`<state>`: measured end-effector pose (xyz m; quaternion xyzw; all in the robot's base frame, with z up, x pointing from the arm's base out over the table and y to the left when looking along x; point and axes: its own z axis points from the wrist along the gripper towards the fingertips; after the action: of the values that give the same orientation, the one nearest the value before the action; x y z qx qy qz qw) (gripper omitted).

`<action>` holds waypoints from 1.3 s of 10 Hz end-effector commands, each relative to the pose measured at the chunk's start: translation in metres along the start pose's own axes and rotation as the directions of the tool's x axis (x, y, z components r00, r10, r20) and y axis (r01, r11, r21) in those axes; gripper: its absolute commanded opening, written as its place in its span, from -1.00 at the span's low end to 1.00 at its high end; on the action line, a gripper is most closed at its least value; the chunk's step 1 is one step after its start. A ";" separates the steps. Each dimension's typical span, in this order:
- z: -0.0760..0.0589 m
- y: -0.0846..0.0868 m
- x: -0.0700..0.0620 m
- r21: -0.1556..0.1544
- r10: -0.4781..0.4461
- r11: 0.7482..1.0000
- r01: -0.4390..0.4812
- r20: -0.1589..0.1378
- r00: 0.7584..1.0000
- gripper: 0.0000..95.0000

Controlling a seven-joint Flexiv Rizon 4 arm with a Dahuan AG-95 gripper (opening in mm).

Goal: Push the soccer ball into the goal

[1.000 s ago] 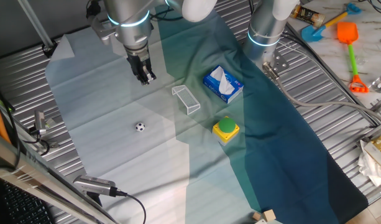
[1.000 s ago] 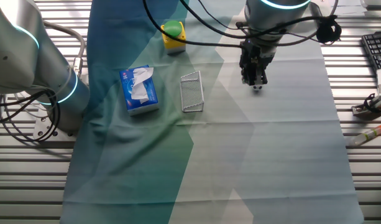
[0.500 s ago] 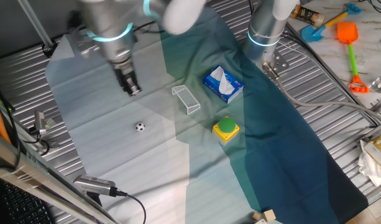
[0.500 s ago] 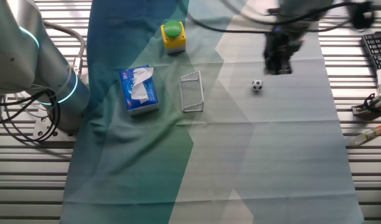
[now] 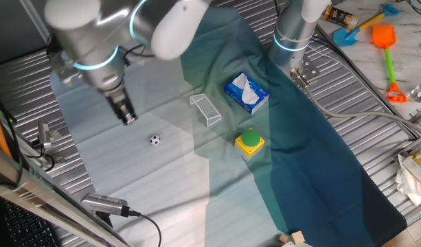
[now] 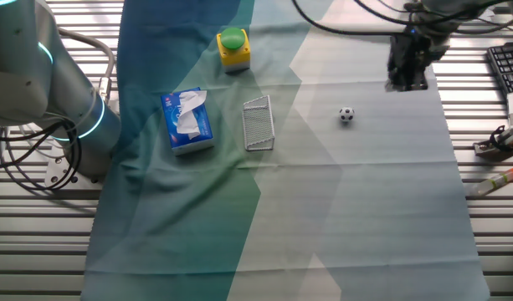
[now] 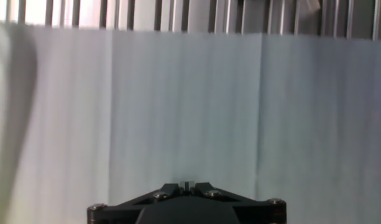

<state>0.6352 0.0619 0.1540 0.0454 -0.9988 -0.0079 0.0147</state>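
Observation:
The soccer ball (image 5: 154, 140) is a tiny white ball with black patches lying on the pale cloth; it also shows in the other fixed view (image 6: 346, 115). The goal (image 5: 205, 110) is a small clear box frame on the cloth, right of the ball, and shows in the other fixed view (image 6: 258, 123) too. My gripper (image 5: 128, 119) is shut and empty, hovering left of and behind the ball, apart from it; it shows in the other fixed view (image 6: 404, 82). In the hand view the shut gripper (image 7: 186, 185) faces bare cloth; ball and goal are out of that view.
A blue-and-white tissue pack (image 5: 246, 94) lies beyond the goal. A green button on a yellow base (image 5: 250, 141) stands near it. A second arm's base (image 5: 292, 31) stands at the cloth's far edge. Cables and clamps (image 5: 45, 140) sit on the slatted table at the left.
My gripper has moved toward the cloth's outer edge, on the side away from the goal. The ball and goal have not moved.

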 end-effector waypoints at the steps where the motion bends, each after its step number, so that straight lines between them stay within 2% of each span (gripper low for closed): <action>1: 0.022 0.002 -0.010 -0.005 0.012 1.000 -0.012 0.004 1.000 -1.00; 4: 0.057 0.006 -0.016 -0.015 0.034 0.999 -0.034 0.006 0.999 -1.00; 6: 0.085 0.007 -0.011 -0.018 0.044 0.999 -0.043 0.021 0.999 -1.00; 9: 0.089 0.011 -0.006 -0.044 0.067 0.997 -0.067 0.005 0.998 -1.00; 12: 0.095 0.011 0.004 -0.041 0.063 0.997 -0.062 0.019 0.998 -1.00; 13: 0.095 0.011 0.004 -0.035 0.058 0.998 -0.057 0.015 0.998 -1.00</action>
<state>0.6268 0.0743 0.0592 0.0170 -0.9995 -0.0244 0.0044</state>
